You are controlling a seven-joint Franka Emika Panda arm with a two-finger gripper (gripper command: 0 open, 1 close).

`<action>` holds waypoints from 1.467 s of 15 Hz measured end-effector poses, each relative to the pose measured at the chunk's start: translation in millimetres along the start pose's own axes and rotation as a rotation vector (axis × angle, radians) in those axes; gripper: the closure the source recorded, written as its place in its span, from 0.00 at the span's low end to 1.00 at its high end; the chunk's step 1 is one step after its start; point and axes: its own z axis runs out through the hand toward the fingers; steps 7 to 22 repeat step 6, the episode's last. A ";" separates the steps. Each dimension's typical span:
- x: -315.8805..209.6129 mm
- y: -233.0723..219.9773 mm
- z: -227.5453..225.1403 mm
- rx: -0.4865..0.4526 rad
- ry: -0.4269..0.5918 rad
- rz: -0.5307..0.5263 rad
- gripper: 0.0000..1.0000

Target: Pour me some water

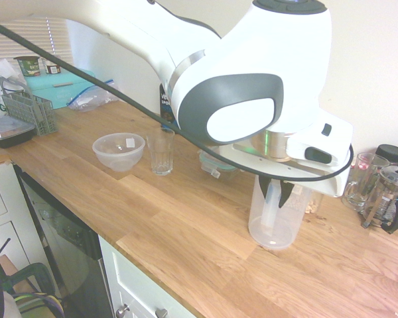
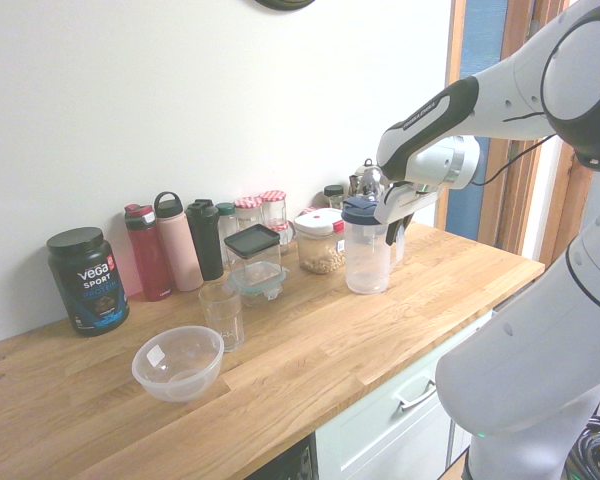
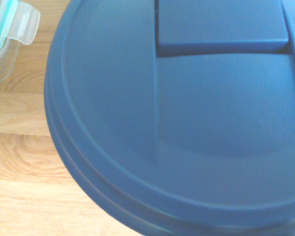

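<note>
Fingers (image 1: 286, 193) closed on the handle (image 1: 270, 207) of your translucent plastic pitcher (image 1: 278, 228), upright on the wooden counter (image 1: 186, 225). Clear ribbed glass tumbler (image 2: 222, 318) stands beside the frosted plastic bowl (image 2: 178, 365). Wrist view shows you the round blue lid (image 3: 187, 123); the gripper (image 1: 274, 192) hides it in the first exterior view.

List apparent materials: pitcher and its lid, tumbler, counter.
Pitcher: clear, slightly cloudy plastic, likely; hazy see-through wall.
Lid: matte blue plastic; molded ridges, soft sheen.
Tumbler: probably glass, glossy; sharp highlights, though clear plastic is possible.
Counter: wood, satin; grain and joined strips show.
</note>
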 end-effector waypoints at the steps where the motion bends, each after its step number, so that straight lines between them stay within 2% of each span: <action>1: -1.1 0.4 2.2 -0.003 -0.010 -0.001 0.00; 4: -4.3 3.4 2.2 -0.021 -0.037 -0.014 0.00; 6: -10.4 15.1 -17.0 -0.071 -0.059 -0.047 0.00; 22: -10.4 15.1 -17.0 -0.071 -0.059 -0.047 0.00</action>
